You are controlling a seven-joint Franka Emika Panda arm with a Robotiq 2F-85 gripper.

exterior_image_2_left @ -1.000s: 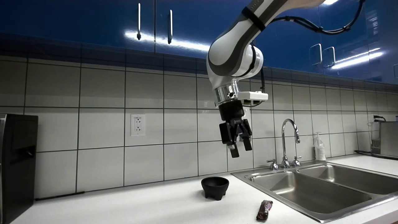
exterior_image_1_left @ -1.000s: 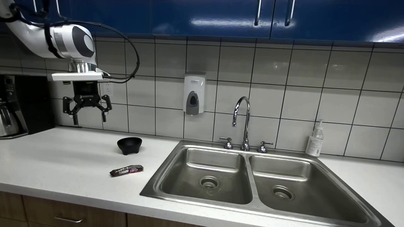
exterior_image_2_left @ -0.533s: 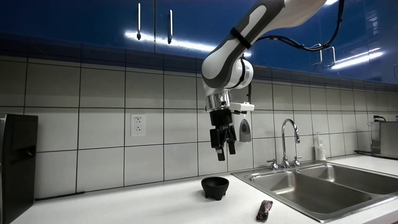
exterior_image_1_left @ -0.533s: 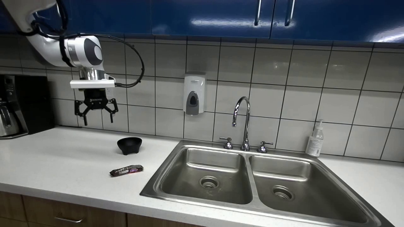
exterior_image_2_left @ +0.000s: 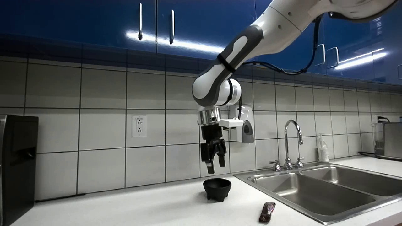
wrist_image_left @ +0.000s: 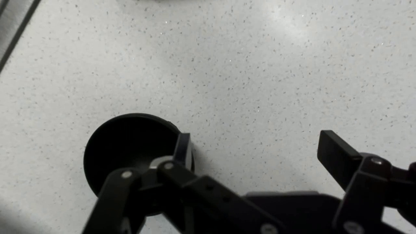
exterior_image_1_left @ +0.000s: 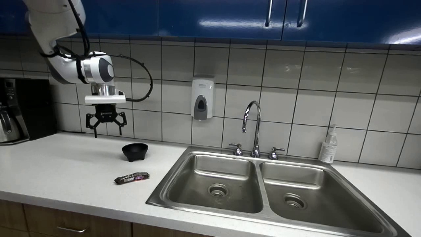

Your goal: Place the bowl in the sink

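The bowl (exterior_image_1_left: 135,152) is small, round and black. It stands upright on the white counter left of the sink in both exterior views (exterior_image_2_left: 217,189). In the wrist view the bowl (wrist_image_left: 126,143) is at lower left, partly hidden by a finger. My gripper (exterior_image_1_left: 108,134) is open and empty, above the counter, up and left of the bowl in that exterior view. It also hangs above the bowl in an exterior view (exterior_image_2_left: 216,168). In the wrist view the gripper (wrist_image_left: 254,139) has bare counter between its fingers. The sink's left basin (exterior_image_1_left: 194,197) is steel with a round drain.
A dark wrapped bar (exterior_image_1_left: 131,178) lies in front of the bowl. The chrome faucet (exterior_image_1_left: 258,128) rises behind the sink. A wall soap dispenser (exterior_image_1_left: 202,97), a pump bottle (exterior_image_1_left: 328,149), a black coffee maker (exterior_image_1_left: 36,108) and blue upper cabinets (exterior_image_1_left: 220,16) surround the counter.
My gripper has come down and moved closer to the bowl, rightward in an exterior view and leftward in an exterior view. It stays open. The bowl and the bar have not moved.
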